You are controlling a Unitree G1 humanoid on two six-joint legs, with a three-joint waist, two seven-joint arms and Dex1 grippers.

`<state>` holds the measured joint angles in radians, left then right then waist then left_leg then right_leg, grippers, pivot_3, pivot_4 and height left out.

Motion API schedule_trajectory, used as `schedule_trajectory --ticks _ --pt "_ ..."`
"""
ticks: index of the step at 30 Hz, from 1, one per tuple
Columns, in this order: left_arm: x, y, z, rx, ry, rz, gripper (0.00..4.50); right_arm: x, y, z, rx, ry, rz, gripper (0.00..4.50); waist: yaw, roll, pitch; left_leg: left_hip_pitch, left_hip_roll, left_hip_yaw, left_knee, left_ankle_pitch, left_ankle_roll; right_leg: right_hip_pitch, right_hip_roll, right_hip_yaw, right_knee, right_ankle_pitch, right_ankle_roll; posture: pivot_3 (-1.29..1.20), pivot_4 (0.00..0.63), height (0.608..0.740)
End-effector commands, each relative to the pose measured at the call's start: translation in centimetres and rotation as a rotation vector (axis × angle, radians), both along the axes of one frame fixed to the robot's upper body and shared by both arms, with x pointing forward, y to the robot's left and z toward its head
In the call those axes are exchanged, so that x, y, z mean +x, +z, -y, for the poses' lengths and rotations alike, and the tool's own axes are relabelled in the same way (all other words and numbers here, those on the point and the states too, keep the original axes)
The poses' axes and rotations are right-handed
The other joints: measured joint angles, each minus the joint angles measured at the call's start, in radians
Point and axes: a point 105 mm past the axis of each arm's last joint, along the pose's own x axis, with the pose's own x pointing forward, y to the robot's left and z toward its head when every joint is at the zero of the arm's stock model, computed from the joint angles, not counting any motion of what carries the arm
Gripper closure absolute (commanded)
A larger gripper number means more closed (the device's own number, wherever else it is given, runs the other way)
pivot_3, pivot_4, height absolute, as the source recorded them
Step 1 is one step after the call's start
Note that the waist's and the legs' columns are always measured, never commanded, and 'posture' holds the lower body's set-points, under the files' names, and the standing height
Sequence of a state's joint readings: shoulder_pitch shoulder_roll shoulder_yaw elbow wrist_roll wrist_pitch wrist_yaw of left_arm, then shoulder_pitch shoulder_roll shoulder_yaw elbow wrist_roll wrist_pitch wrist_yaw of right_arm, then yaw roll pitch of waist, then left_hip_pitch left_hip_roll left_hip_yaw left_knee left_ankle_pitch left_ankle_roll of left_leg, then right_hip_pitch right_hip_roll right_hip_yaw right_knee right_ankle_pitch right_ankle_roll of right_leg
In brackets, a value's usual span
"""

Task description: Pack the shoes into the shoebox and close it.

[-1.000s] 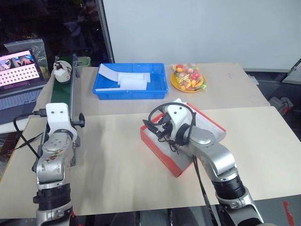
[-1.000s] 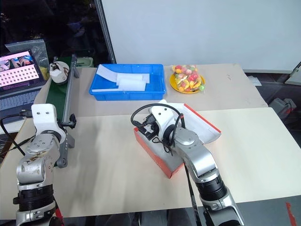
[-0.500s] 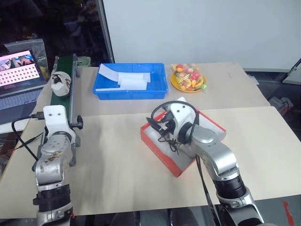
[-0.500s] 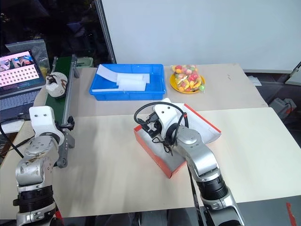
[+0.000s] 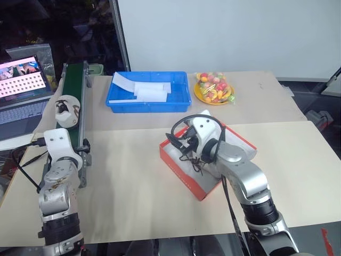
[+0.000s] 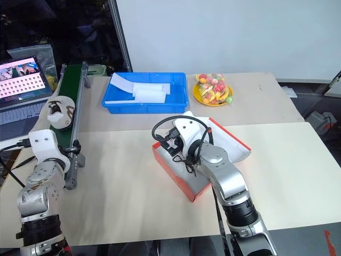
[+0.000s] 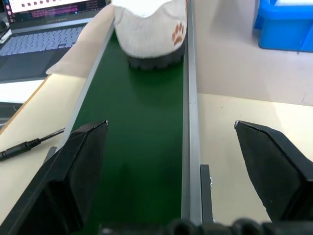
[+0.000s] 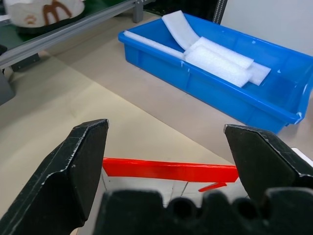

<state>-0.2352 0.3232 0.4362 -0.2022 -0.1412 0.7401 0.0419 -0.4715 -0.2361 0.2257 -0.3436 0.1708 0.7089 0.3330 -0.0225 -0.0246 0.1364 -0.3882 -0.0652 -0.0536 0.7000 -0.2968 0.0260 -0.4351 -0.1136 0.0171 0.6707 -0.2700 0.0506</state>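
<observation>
One white shoe [image 5: 66, 110] with a brown mark lies on the green conveyor belt [image 5: 72, 80] at the left; in the left wrist view this shoe [image 7: 149, 29] sits ahead on the belt. My left gripper [image 7: 168, 127] is open, low over the belt's near end, a short way from the shoe. The red-orange shoebox [image 5: 182, 173] stands open in the middle of the table, its lid [image 5: 238, 140] leaning back to the right. Open as well, my right gripper [image 8: 166, 129] hangs over the box's back-left rim and holds nothing. The arm hides much of the box's inside.
A blue tray [image 5: 146, 105] with white foam pieces stands behind the box. A yellow plate [image 5: 198, 94] of small colourful items is at the back right. A laptop [image 5: 21, 80] and a black cable [image 5: 24, 160] lie left of the belt.
The shoe has travelled along the belt toward me. My left hand has sunk and drawn slightly left. The right arm has kept still.
</observation>
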Motion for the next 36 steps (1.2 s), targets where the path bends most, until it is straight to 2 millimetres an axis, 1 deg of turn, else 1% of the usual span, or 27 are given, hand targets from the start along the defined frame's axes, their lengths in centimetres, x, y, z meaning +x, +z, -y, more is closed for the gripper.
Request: schedule_trajectory --ticks 1,7,11,15,18,19,20,21,23,25,27,29,30,31,32,33,34,35,36 --pt "-0.4 1.3 -1.4 0.02 0.073 0.05 0.05 -0.2 1.8 -0.1 0.028 0.007 0.074 0.0 0.0 0.0 0.0 0.0 0.0 0.0 0.0 0.0 0.0 0.0 0.0 0.0 0.0 0.0 0.0 0.0 0.15 0.724" --pt "-0.5 1.2 -2.0 0.029 0.112 0.036 0.05 -0.2 1.8 0.0 0.028 0.007 0.074 0.0 0.002 0.0 0.0 0.0 0.0 0.0 0.0 0.0 0.0 0.0 0.0 0.0 0.0 0.0 0.0 0.0 0.15 0.724" --pt "-0.4 1.0 -1.9 0.018 0.105 0.028 0.05 -0.2 2.0 0.1 0.032 0.006 0.076 0.0 0.002 0.0 0.0 0.0 0.0 0.0 0.0 0.0 0.0 0.0 0.0 0.0 0.0 0.0 0.0 0.0 0.15 0.724" --pt "0.2 1.1 -0.8 0.009 0.055 0.033 0.05 -0.2 2.1 0.1 0.04 0.006 0.077 0.0 0.003 0.0 0.0 0.0 0.0 0.0 0.0 0.0 0.0 0.0 0.0 0.0 0.0 0.0 0.0 0.0 0.15 0.724" --pt "0.5 2.2 -0.1 0.018 0.029 0.09 0.8 -0.2 2.1 0.1 0.043 0.003 0.076 0.0 0.005 0.0 0.0 0.0 0.0 0.0 0.0 0.0 0.0 0.0 0.0 0.0 0.0 0.0 0.0 0.0 0.15 0.724" --pt "0.5 2.3 0.0 0.017 0.028 0.095 1.24 -0.2 2.1 0.2 0.044 0.002 0.076 0.0 0.005 0.0 0.0 0.0 0.0 0.0 0.0 0.0 0.0 0.0 0.0 0.0 0.0 0.0 0.0 0.0 0.15 0.724" --pt "0.6 2.4 0.0 0.016 0.029 0.097 1.44 -0.1 2.2 0.2 0.044 0.0 0.077 0.0 0.006 0.0 0.0 0.0 0.0 0.0 0.0 0.0 0.0 0.0 0.0 0.0 0.0 0.0 0.0 0.0 0.15 0.724" --pt "0.7 2.6 0.1 0.02 0.029 0.106 1.88 -0.1 2.2 0.2 0.044 -0.001 0.076 0.0 0.007 0.0 0.0 0.0 0.0 0.0 0.0 0.0 0.0 0.0 0.0 0.0 0.0 0.0 0.0 0.0 0.15 0.724" --pt "0.9 3.1 0.3 0.036 0.023 0.118 2.34 -0.1 2.2 0.2 0.046 -0.002 0.076 0.0 0.008 0.0 0.0 0.0 0.0 0.0 0.0 0.0 0.0 0.0 0.0 0.0 0.0 0.0 0.0 0.0 0.15 0.724" --pt "1.2 4.6 0.8 0.088 0.011 0.164 2.34 -0.1 2.2 0.2 0.048 -0.002 0.076 0.0 0.008 0.0 0.0 0.0 0.0 0.0 0.0 0.0 0.0 0.0 0.0 0.0 0.0 0.0 0.0 0.0 0.15 0.724" --pt "1.2 6.7 1.4 0.19 0.002 0.236 2.34 0.0 2.3 0.2 0.049 -0.004 0.075 0.0 0.007 0.0 0.0 0.0 0.0 0.0 0.0 0.0 0.0 0.0 0.0 0.0 0.0 0.0 0.0 0.0 0.15 0.724" --pt "1.2 9.2 2.9 0.335 -0.038 0.318 2.34 0.1 2.3 0.3 0.049 -0.006 0.074 0.0 0.007 -0.001 0.0 -0.001 0.0 0.0 0.0 0.0 0.0 0.0 0.0 0.0 0.0 0.0 0.0 0.0 0.15 0.724" --pt "1.1 10.7 4.1 0.421 -0.072 0.372 2.34 0.1 2.3 0.3 0.05 -0.007 0.075 0.0 0.006 -0.001 0.0 -0.002 0.0 0.0 0.0 0.0 0.0 -0.001 0.0 0.0 0.0 0.0 0.0 0.0 0.15 0.724" --pt "1.1 12.2 6.1 0.487 -0.139 0.446 2.34 0.2 2.4 0.3 0.056 -0.008 0.073 0.0 0.006 -0.001 0.0 -0.002 0.0 0.0 0.0 0.0 0.0 -0.002 0.0 0.0 0.001 0.0 0.0 0.0 0.15 0.724" --pt "1.1 13.1 8.2 0.52 -0.217 0.505 2.34 0.3 2.5 0.2 0.069 -0.011 0.069 0.0 0.006 -0.001 0.0 -0.002 0.0 0.0 0.0 0.0 0.0 -0.002 0.0 0.0 0.001 0.0 0.0 0.0 0.15 0.724" --pt "1.0 13.5 9.5 0.533 -0.268 0.541 2.34 0.3 2.6 0.2 0.08 -0.012 0.065 0.0 0.006 -0.001 0.0 -0.002 0.0 0.0 0.0 0.0 0.0 -0.001 0.0 0.0 0.0 0.0 0.0 0.0 0.15 0.724" --pt "1.1 13.5 11.0 0.511 -0.344 0.56 2.34 0.4 2.7 0.2 0.099 -0.016 0.057 0.0 0.006 -0.001 0.0 -0.002 0.0 0.0 0.0 0.0 0.0 -0.001 -0.001 0.0 0.0 0.0 0.0 0.0 0.15 0.724" --pt "1.2 12.8 13.7 0.438 -0.493 0.564 2.34 0.6 3.0 0.2 0.146 -0.02 0.038 0.0 0.007 -0.001 0.0 -0.002 0.0 0.0 0.0 0.0 0.0 -0.001 -0.001 0.0 0.0 0.0 0.0 0.0 0.15 0.724" --pt "1.2 12.3 15.5 0.386 -0.596 0.567 2.34 0.7 3.3 0.1 0.179 -0.022 0.024 0.0 0.007 -0.001 0.0 -0.002 0.0 0.0 0.0 0.0 0.0 -0.001 -0.001 0.0 0.0 0.0 0.0 0.0 0.15 0.724"
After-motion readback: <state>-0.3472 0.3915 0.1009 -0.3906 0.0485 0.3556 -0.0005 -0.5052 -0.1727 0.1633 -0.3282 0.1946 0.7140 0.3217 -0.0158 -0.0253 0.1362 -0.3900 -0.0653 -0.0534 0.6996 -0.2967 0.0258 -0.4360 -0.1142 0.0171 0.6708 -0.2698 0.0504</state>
